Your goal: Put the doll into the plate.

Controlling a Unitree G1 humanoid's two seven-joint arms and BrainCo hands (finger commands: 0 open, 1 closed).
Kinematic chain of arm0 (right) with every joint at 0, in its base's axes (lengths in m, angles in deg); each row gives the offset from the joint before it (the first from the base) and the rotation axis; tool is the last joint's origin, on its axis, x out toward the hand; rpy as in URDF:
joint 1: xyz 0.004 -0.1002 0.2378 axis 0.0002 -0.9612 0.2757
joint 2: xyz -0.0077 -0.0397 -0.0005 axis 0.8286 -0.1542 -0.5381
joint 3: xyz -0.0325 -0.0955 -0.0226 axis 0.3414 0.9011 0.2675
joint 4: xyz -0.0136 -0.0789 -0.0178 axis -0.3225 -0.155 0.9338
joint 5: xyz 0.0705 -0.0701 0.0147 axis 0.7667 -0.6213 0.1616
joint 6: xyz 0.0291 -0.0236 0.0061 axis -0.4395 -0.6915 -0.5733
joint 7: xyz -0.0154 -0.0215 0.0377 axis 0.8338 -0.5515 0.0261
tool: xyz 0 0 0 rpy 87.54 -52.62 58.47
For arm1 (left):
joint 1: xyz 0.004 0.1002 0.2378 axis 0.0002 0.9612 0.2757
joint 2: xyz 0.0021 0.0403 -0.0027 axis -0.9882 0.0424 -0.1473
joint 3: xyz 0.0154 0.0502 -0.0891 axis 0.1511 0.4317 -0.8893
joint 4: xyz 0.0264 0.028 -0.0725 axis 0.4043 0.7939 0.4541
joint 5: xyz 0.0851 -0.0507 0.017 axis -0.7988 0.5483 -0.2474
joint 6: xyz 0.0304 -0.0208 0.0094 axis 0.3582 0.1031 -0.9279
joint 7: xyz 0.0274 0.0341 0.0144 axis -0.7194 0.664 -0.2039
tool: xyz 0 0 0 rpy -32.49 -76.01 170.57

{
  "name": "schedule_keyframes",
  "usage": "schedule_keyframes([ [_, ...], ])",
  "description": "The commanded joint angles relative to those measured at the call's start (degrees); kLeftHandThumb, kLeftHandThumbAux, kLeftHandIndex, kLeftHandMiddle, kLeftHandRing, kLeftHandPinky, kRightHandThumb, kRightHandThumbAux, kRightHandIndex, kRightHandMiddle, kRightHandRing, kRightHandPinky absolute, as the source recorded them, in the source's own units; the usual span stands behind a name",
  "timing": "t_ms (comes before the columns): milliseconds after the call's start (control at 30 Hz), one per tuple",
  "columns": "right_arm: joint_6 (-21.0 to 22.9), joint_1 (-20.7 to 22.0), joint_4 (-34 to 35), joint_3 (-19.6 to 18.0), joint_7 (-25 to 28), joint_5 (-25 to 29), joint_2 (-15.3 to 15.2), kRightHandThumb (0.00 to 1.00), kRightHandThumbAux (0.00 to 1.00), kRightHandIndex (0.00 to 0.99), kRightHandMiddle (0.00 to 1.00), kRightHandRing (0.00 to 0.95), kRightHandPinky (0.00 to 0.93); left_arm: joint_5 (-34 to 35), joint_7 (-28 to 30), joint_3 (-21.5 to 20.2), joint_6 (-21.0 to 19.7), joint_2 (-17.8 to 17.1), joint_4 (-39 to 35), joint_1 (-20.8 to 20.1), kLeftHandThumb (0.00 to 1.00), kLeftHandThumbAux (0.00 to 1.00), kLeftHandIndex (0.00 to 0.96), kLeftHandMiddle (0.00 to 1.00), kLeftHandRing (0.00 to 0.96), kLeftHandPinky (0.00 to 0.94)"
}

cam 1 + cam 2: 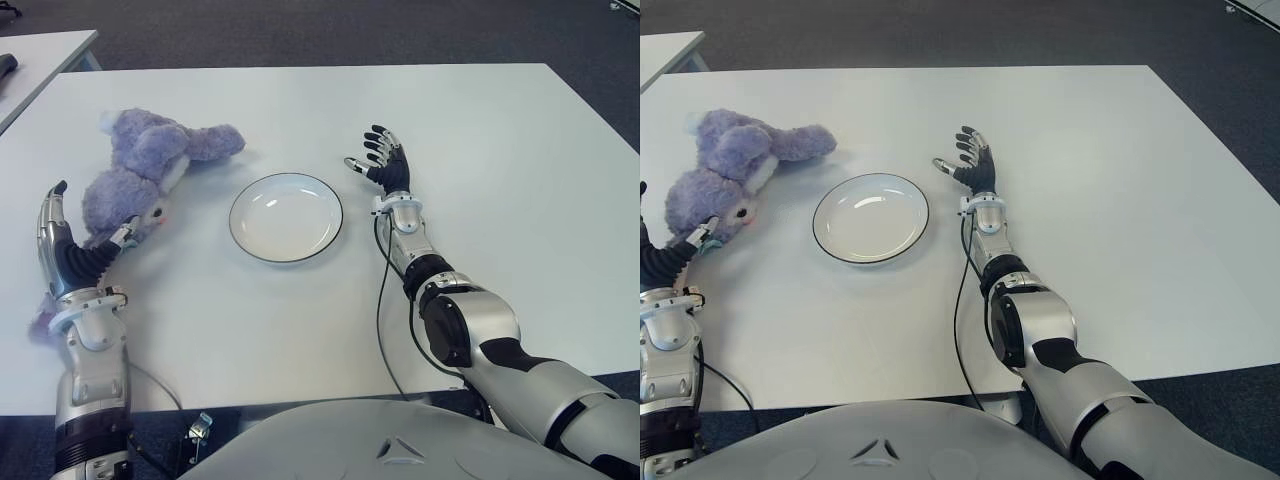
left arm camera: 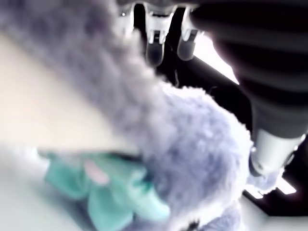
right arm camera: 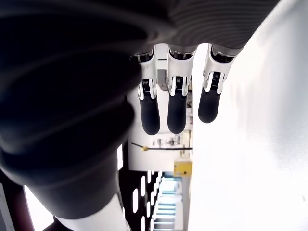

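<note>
A purple plush bunny doll [image 1: 150, 165] lies on the white table [image 1: 500, 150] at the left, well apart from the plate. The white plate [image 1: 286, 217] with its dark rim is empty, near the table's middle. My left hand [image 1: 90, 212] is at the doll's near end, fingers pointing up and thumb [image 1: 125, 235] touching the fur. In the left wrist view the doll [image 2: 202, 144] fills the space in front of the palm, and the fingers [image 2: 154, 48] stay straight. My right hand [image 1: 380, 160] shows just right of the plate, fingers [image 3: 175, 110] spread and holding nothing.
A black cable [image 1: 380, 300] runs along my right forearm to the table's near edge. A second table [image 1: 40, 50] with a dark object [image 1: 6, 66] on it stands at the far left. Dark carpet lies beyond the table's far edge.
</note>
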Motion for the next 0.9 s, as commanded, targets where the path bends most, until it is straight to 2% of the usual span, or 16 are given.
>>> schedule_keyframes([
  [33, 7.57, -11.34, -7.17, -0.61, 0.15, 0.49, 2.62, 0.105, 0.946, 0.156, 0.232, 0.212, 0.215, -2.09, 1.95, -1.94, -3.39, -3.6, -4.62, -0.07, 0.085, 0.593, 0.064, 0.104, 0.083, 0.073],
  [167, 7.63, -11.31, -7.18, -0.63, 0.21, 0.49, 2.57, 0.1, 0.943, 0.153, 0.229, 0.208, 0.208, -2.03, 2.89, -2.93, -5.17, -4.26, -8.48, 0.77, 0.07, 0.599, 0.06, 0.105, 0.087, 0.084],
  [300, 7.61, -11.31, -7.19, -0.66, 0.23, 0.49, 2.57, 0.095, 0.944, 0.15, 0.232, 0.212, 0.215, -1.36, 3.56, -3.59, -6.08, -4.48, -10.26, 0.93, 0.128, 0.587, 0.057, 0.106, 0.091, 0.114],
  [467, 7.57, -11.28, -7.18, -0.76, 0.35, 0.55, 2.49, 0.089, 0.942, 0.151, 0.234, 0.215, 0.217, 0.09, 4.61, -4.81, -6.75, -5.14, -11.19, -0.03, 0.147, 0.584, 0.05, 0.101, 0.086, 0.09],
  [633, 7.58, -11.28, -7.19, -0.85, 0.52, 0.55, 2.46, 0.086, 0.945, 0.148, 0.231, 0.212, 0.216, 2.24, 4.94, -6.58, -5.26, -6.15, -11.83, -1.83, 0.122, 0.603, 0.057, 0.097, 0.078, 0.056],
  [767, 7.76, -11.25, -7.2, -0.91, 0.65, 0.51, 2.36, 0.089, 0.952, 0.146, 0.232, 0.213, 0.214, 4.71, 5.09, -8.31, -4.2, -5.64, -15.41, -2.66, 0.127, 0.658, 0.067, 0.102, 0.077, 0.046],
  [900, 7.75, -11.28, -7.2, -1.04, 0.79, 0.56, 2.32, 0.094, 0.951, 0.145, 0.233, 0.216, 0.219, 6.03, 4.29, -9.1, -3.78, -4.61, -15.98, -3.36, 0.128, 0.675, 0.072, 0.1, 0.077, 0.058],
])
